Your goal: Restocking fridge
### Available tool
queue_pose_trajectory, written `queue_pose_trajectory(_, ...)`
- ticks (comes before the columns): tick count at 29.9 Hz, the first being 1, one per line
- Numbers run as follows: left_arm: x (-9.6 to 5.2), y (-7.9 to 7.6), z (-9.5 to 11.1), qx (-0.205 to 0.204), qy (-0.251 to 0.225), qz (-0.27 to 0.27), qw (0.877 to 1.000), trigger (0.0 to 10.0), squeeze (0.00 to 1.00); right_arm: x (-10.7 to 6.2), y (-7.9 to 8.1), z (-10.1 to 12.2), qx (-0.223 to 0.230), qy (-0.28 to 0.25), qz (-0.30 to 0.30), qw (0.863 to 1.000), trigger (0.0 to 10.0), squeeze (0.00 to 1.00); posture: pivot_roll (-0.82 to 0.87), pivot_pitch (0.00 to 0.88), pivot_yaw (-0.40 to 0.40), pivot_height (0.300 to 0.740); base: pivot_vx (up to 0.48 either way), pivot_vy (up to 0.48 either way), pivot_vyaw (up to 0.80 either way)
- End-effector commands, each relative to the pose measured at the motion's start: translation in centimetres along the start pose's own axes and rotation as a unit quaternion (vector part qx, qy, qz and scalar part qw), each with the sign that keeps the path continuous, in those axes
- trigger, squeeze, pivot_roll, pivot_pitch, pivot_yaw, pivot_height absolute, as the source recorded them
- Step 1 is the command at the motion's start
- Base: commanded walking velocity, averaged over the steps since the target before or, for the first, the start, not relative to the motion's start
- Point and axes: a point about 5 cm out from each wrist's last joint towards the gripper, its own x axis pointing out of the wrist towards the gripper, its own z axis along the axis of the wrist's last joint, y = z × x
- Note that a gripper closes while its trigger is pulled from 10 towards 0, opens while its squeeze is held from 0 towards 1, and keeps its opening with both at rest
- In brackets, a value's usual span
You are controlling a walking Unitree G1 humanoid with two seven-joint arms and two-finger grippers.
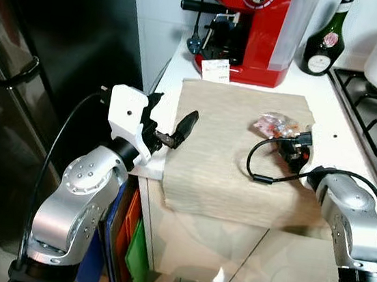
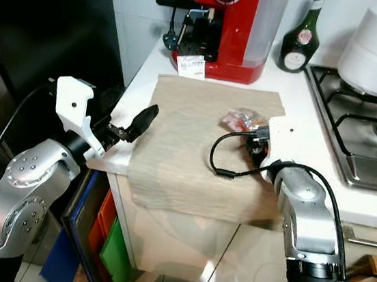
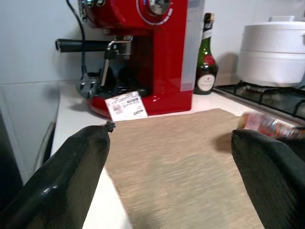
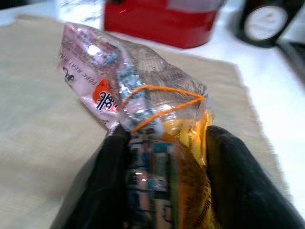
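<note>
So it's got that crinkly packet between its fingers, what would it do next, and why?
Probably carry it away from the mat. The right gripper has its fingers on both sides of the plastic food packet, which is held just above the beige mat. The left gripper hovers open at the mat's edge, holding nothing, with the dark fridge beside it.

The mat point(image 1: 235, 153) on the counter point(image 1: 344, 136) is coarse woven cloth, matt beige, frayed at its far right corner. The packet point(image 4: 152, 143) looks like crinkly clear plastic, shiny, with a thin orange band round it. Both fingers point(image 4: 233, 186) pinching it are smooth black, slightly glossy, like rubber or plastic. Coffee machine point(image 1: 254, 25) at the counter's back edge is glossy red. Bottle point(image 1: 326, 41) is dark green glass with paper labels. Arms point(image 1: 77, 203) are brushed silver metal. Counter is smooth white.
</note>
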Motion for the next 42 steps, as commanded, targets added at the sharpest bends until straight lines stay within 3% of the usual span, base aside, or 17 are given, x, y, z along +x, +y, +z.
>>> queue_pose_trajectory(1,0.3,0.2,0.3,0.004,-0.004,0.003,1.0,10.0,0.0,0.1,-0.8,1.9,0.0,-0.043,-0.028,0.999,0.0,0.13,-0.08,0.009,0.077,0.74,0.0,0.0,0.0)
queue_pose_trajectory(6,0.4,0.1,0.2,0.004,-0.004,0.002,1.0,10.0,0.0,-0.2,-1.2,4.0,-0.004,-0.095,-0.052,0.994,0.0,0.13,-0.09,0.006,0.074,0.74,0.0,0.0,0.0)
queue_pose_trajectory(11,0.7,0.1,0.2,0.002,-0.008,0.003,1.0,10.0,0.0,-1.2,-1.8,7.1,-0.005,-0.184,-0.087,0.979,0.0,0.12,-0.1,0.0,0.073,0.74,0.0,0.0,0.0)
queue_pose_trajectory(19,0.9,0.0,0.3,0.002,-0.013,0.002,1.0,10.0,0.0,-1.9,-2.1,8.2,-0.017,-0.218,-0.11,0.97,0.0,0.12,-0.1,0.0,0.068,0.74,0.0,0.0,0.0)
queue_pose_trajectory(24,0.9,0.2,0.5,-0.01,-0.033,0.029,0.999,10.0,0.0,-4.9,-2.0,7.9,-0.061,-0.26,-0.18,0.947,0.0,0.11,-0.1,0.0,0.064,0.74,0.0,0.0,0.0)
queue_pose_trajectory(29,1.4,0.2,0.7,-0.004,-0.051,0.04,0.998,10.0,0.0,-5.7,-1.1,7.1,-0.062,-0.268,-0.218,0.936,0.0,0.1,-0.11,0.0,0.069,0.74,0.0,0.0,0.0)
queue_pose_trajectory(34,2.4,0.0,1.1,0.006,-0.067,0.028,0.997,10.0,0.0,-5.9,0.6,5.3,-0.047,-0.252,-0.23,0.939,0.0,0.11,-0.11,0.0,0.074,0.74,0.0,0.0,0.0)
queue_pose_trajectory(42,2.9,-0.2,1.1,0.002,-0.074,0.018,0.997,10.0,0.0,-5.1,0.6,3.8,-0.035,-0.225,-0.221,0.948,0.0,0.1,-0.12,0.0,0.076,0.74,-0.243,-0.155,0.0)
